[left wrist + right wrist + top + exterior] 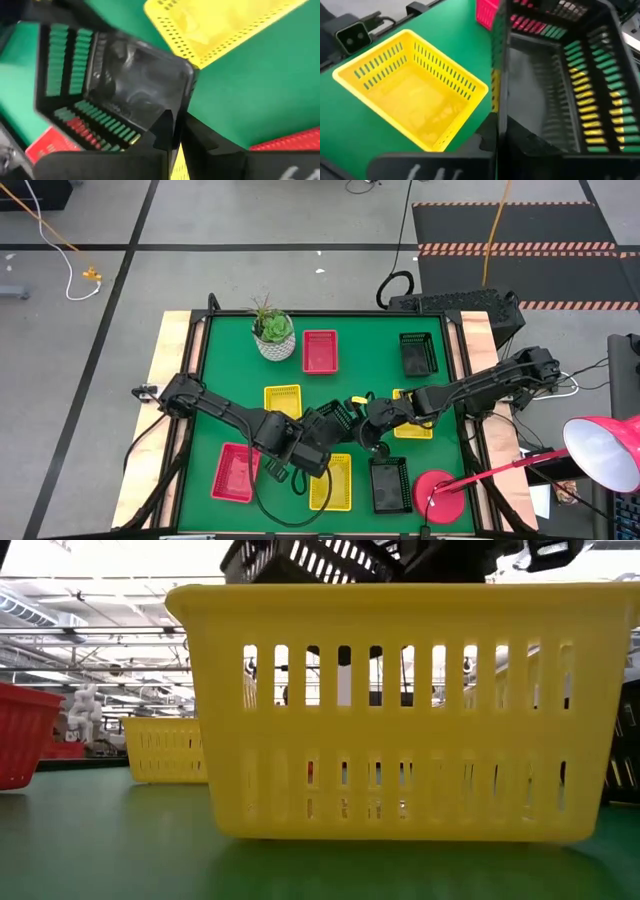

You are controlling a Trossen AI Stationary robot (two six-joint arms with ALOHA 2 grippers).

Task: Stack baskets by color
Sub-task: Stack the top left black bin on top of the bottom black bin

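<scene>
Black basket (120, 85) (slotted walls, glossy floor)

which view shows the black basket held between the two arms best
The right wrist view: the held black basket fills it, interior and lattice wall clear. The left wrist view shows it blurrier, the low view only its underside, and the high view has it mostly hidden by arms.

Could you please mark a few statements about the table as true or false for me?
1. The left gripper and right gripper both grip one black basket. True.
2. A red basket lies beside the plant pot. True.
3. The yellow baskets are stacked. False: they lie apart, singly.
4. The lamp base stands on the left arm's side. False: it stands on the right arm's side, by a second black basket.
</scene>
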